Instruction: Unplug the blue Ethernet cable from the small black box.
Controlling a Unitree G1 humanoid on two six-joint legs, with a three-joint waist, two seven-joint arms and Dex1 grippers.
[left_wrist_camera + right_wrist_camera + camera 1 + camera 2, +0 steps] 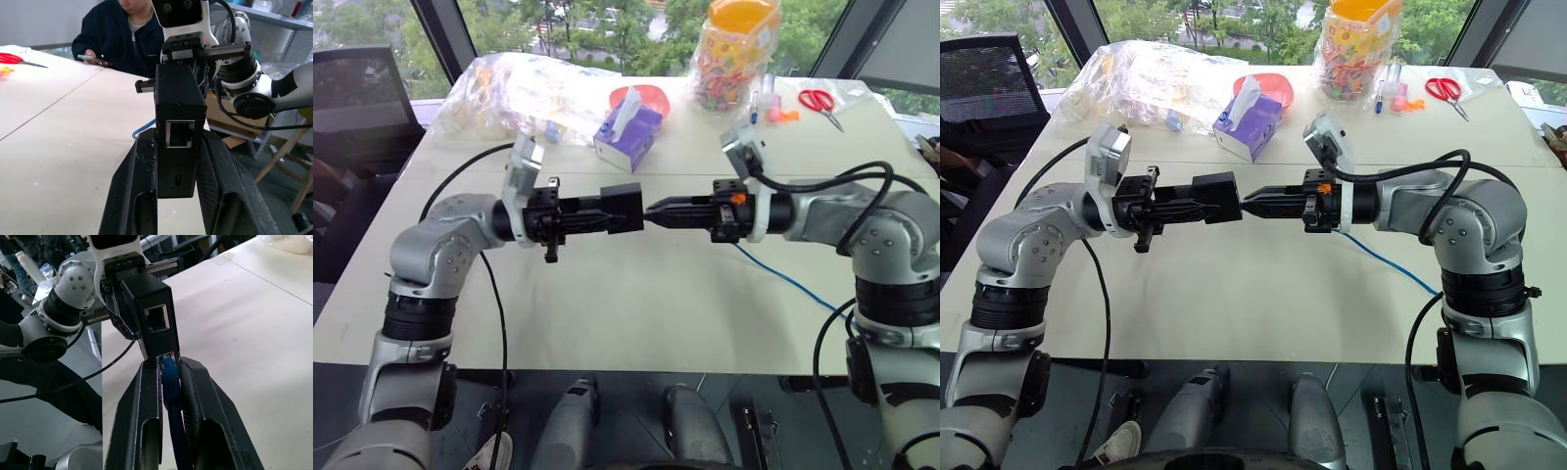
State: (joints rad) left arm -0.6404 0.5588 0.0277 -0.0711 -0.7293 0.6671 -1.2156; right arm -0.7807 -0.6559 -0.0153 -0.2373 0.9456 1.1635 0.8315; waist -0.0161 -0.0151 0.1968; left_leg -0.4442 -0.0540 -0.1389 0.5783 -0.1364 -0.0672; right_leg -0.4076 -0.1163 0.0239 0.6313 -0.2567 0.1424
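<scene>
1. in the middle of the head view, your two arms meet tip to tip above a pale cream table [607, 313].
2. your left gripper [607, 209], reaching in from the left of the frame, has its two black fingers clamped on the small matte black squarish plastic box [625, 207].
3. in the left wrist view the box [178, 127] sits upright between the fingers [129, 191], with an empty port on the face toward the camera.
4. your right gripper [658, 211], coming from the right of the frame, has its fingers drawn narrow around the plug end of the thin bright blue ethernet cable [171, 382].
5. in the right wrist view the blue plug sits at the lower port of the box [151, 318]; you cannot tell whether it is fully seated or partly out.
6. the rest of the blue cable [783, 277] trails across the table toward the lower right of the head view.
7. at the top of the frame lie a purple tissue box [628, 135], a clear jar of coloured bits [732, 57] and red-handled scissors [819, 102].
8. a person in a dark top [122, 34] sits at the table's far side in the left wrist view.
</scene>
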